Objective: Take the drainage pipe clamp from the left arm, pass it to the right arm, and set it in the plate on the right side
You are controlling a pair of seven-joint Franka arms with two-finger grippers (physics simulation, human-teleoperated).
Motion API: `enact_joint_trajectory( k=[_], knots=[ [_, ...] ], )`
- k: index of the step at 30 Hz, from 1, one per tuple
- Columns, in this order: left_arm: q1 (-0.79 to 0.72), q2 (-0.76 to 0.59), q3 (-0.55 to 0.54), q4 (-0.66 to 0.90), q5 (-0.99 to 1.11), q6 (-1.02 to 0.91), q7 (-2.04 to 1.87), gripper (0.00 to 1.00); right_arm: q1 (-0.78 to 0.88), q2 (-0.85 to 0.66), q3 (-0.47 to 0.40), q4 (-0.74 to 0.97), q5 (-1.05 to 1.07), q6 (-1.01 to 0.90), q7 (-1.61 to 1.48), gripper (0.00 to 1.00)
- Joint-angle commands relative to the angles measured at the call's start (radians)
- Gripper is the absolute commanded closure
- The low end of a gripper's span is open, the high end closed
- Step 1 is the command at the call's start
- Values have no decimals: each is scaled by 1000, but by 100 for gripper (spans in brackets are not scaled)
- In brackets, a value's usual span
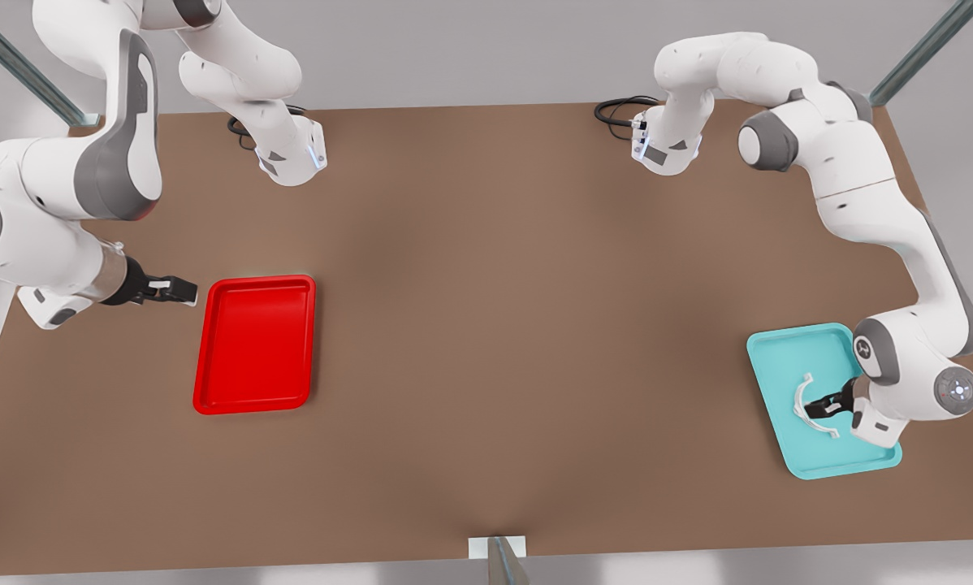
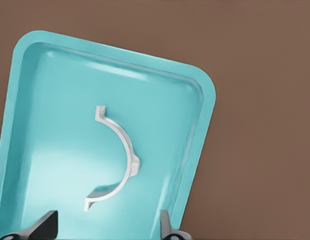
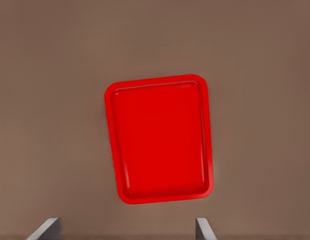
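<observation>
On the teal tray [image 1: 819, 455] at the front view's right lies the drainage pipe clamp [image 1: 803, 404], a thin white half-ring with a tab at each end, resting flat on the tray floor. The left gripper [image 1: 829, 403] hangs directly over it, and from the left wrist view the clamp [image 2: 122, 160] sits between the two spread fingertips [image 2: 45, 225], untouched, with clear tray surface on both sides of the arc. So the fingers are wide apart and hold nothing; whether they are low enough to close on the arc cannot be told from these views. By my reading the task is at its very first step: the pick has not yet happened, and the lift, the handover between arms and the placing are all left to do. Across the brown table [image 1: 486, 325], well apart from the clamp, the red plate [image 1: 255, 345] lies bare at the front view's left. The right gripper [image 1: 170, 289] waits just beside the plate's rim, above the table, and the right wrist view looks down on the plate [image 3: 160, 140] with its own fingertips [image 3: 47, 229] spread and nothing between them. Both tools are therefore open and unloaded, one poised over the clamp and one idle near the goal.
</observation>
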Motion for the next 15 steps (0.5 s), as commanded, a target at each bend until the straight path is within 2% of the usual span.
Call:
enact_joint_trajectory(
  k=[1, 7, 15],
  knots=[
    [6, 5, 0, -24, -13, 256, -572, 0, 1, 0, 1, -1, 1, 0, 6, 0],
    [28, 56, 0, -67, -13, 423, -644, 0, 4, 2, 1, -9, 1, -2, 10, 0],
    [40, 97, 2, -74, -13, 431, -648, 0, 5, 2, 2, -16, 1, -2, 17, 0]
  ],
)
